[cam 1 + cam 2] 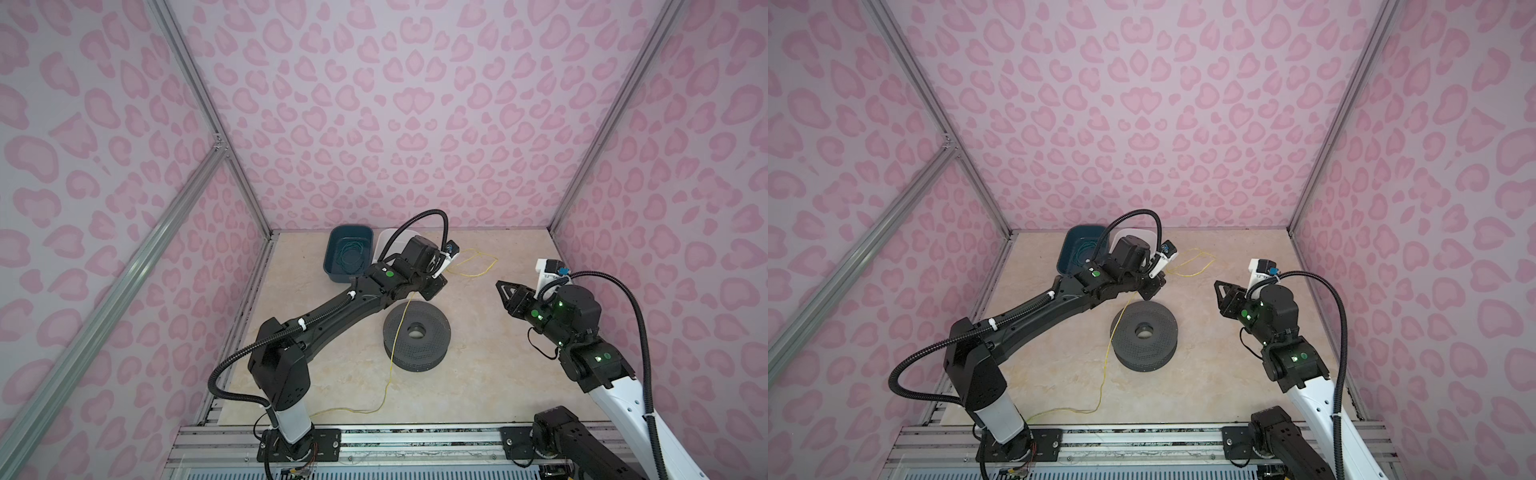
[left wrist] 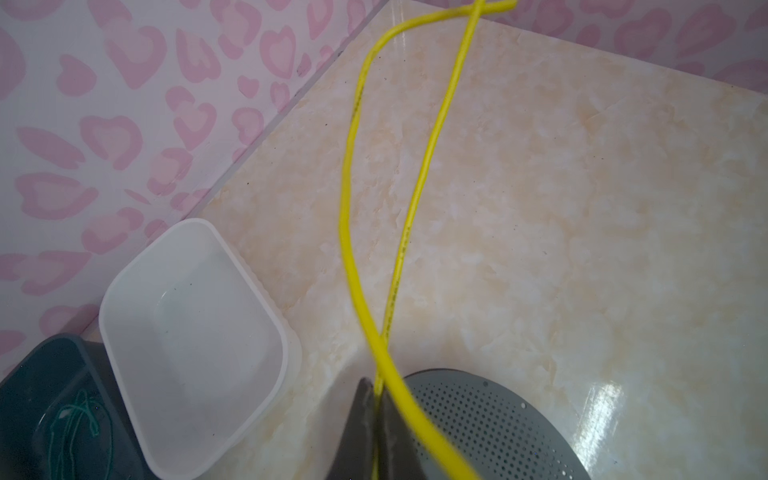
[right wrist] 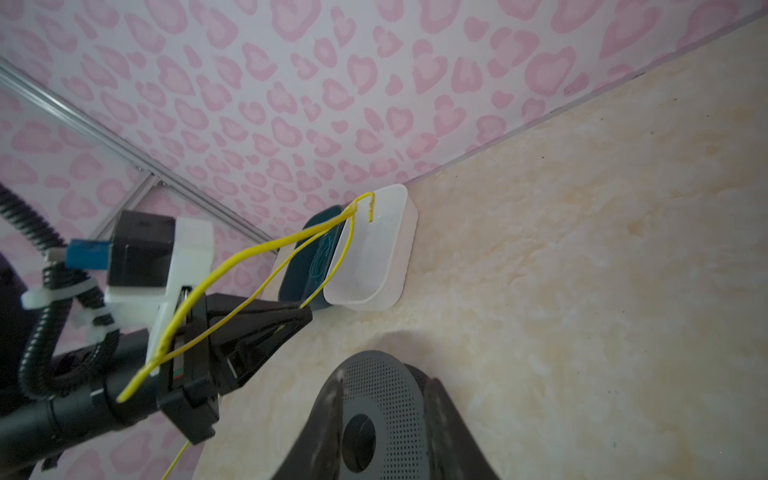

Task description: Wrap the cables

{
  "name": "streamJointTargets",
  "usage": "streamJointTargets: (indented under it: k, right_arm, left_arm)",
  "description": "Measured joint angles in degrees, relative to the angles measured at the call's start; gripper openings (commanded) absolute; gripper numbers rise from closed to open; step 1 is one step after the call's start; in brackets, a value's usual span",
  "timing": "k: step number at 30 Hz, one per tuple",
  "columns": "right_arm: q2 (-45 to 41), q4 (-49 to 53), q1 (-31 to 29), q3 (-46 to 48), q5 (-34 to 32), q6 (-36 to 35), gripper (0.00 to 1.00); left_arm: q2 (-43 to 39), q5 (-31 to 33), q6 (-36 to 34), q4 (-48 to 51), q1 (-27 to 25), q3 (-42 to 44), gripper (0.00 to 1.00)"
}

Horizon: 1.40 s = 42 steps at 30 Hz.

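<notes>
Seeing left fingers (image 2: 362, 419) clamped on yellow cable (image 2: 347, 174) just beyond grey spool (image 1: 432, 345); cable loops far across counter (image 1: 478, 374), other run crosses spool's left side toward near edge. My right fingers (image 3: 328, 415) apart, empty, right of spool.

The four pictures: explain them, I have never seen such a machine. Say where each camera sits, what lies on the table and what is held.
Two robot arms with grippers stand at a marble-patterned table. The two wide pictures come from a camera overhead; the two close ones from a camera on each arm's wrist. On the table: a grey perforated spool, a dark blue tub with green cord inside, an empty white tub beside it, and a thin yellow wire. The left gripper is shut on that wire; the right gripper is open and holds nothing.
</notes>
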<state>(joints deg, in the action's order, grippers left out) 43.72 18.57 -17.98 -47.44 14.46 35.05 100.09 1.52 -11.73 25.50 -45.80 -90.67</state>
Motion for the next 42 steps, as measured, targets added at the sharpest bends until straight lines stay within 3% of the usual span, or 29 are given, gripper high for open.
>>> streamJointTargets:
  k: [4,10,17,20,24,35,42]
  right_arm:
    - [4.85,8.31,-11.3,-10.05,-5.11,-8.11,0.45]
    - [15.43,19.45,-31.76,-22.53,-23.34,-19.34,0.54]
    - [23.82,26.97,-41.83,-29.14,-41.09,-26.49,0.56]
    - [24.3,28.85,-43.41,-31.71,-44.92,-28.7,0.59]
    - [24.39,30.77,-43.36,-34.05,-48.26,-31.87,0.74]
    - [29.09,32.2,-38.88,-35.5,-46.62,-43.91,0.72]
    - [30.97,26.51,-30.69,-34.82,-46.12,-48.5,0.62]
  left_arm:
    - [0.0,0.26,0.87,2.16,0.44,0.0,0.04]
    - [0.0,-0.7,1.64,5.11,0.37,0.0,0.04]
    - [-1.29,-1.11,2.08,6.51,0.83,0.9,0.04]
    - [-2.12,-1.11,2.23,7.34,1.22,1.81,0.04]
    - [-3.58,-1.07,2.54,7.82,1.57,3.76,0.04]
    - [-6.88,-0.42,3.08,7.87,1.68,6.75,0.04]
    - [-6.95,-1.25,3.69,8.2,1.66,7.43,0.04]
